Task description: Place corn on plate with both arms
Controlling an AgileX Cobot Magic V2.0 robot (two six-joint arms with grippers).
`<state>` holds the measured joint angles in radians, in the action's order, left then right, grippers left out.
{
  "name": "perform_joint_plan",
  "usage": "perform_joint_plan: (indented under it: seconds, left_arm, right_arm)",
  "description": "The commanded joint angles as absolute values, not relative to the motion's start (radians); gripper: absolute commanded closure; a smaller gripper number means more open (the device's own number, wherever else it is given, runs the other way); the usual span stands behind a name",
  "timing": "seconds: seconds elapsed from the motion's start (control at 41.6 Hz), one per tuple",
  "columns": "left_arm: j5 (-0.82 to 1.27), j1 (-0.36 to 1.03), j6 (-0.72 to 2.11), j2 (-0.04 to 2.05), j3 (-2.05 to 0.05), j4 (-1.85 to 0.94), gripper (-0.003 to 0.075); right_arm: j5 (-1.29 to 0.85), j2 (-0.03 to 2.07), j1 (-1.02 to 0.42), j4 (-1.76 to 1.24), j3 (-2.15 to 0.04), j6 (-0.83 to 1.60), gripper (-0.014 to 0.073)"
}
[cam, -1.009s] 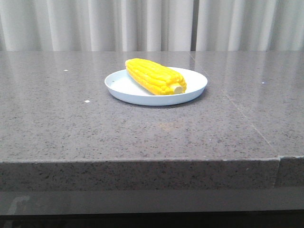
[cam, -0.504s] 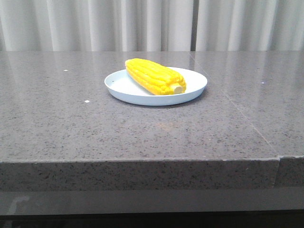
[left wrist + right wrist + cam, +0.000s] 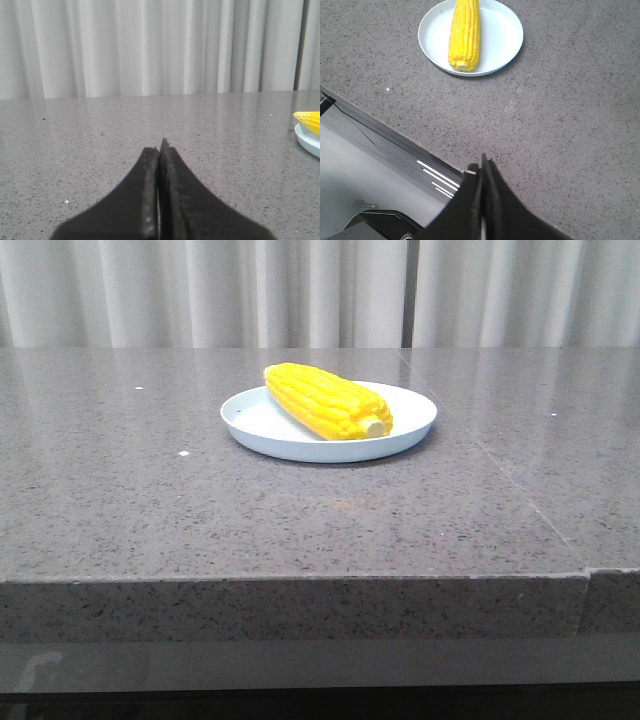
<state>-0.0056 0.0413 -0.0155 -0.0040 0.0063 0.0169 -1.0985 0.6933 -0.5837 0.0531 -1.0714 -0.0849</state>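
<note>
Corn (image 3: 327,400) lying on plate (image 3: 410,435); placement judged complete. Left gripper (image 3: 160,150) and right gripper (image 3: 482,172) closed, empty, well apart from plate. Next: none required.

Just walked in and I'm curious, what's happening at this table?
Nothing is being handled right now. The corn lies on the plate on the grey table. The left gripper and the right gripper are both shut and empty, away from the plate. The job of putting the corn on the plate looks done.
</note>
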Motion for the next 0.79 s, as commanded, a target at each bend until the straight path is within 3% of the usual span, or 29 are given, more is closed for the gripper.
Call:
perform_joint_plan:
  seconds: [0.0,0.408,0.528,0.769]
  left_arm:
    - [-0.088,0.042,-0.014,-0.023,0.009,0.008,0.074]
    - [-0.088,0.042,-0.014,-0.023,0.009,0.008,0.074]
    - [-0.088,0.042,-0.014,-0.023,0.009,0.008,0.074]
    - [-0.088,0.04,-0.014,-0.023,0.009,0.008,0.074]
  right_arm:
    - [-1.039,0.693,-0.582,0.068,-1.097,-0.076,0.0662]
    - [-1.024,0.68,-0.573,0.075,-1.07,-0.076,0.0662]
    - [-0.901,0.61,-0.474,0.076,-0.963,-0.076,0.0662]
    - [-0.458,0.335,-0.178,0.078,-0.567,-0.076,0.0662]
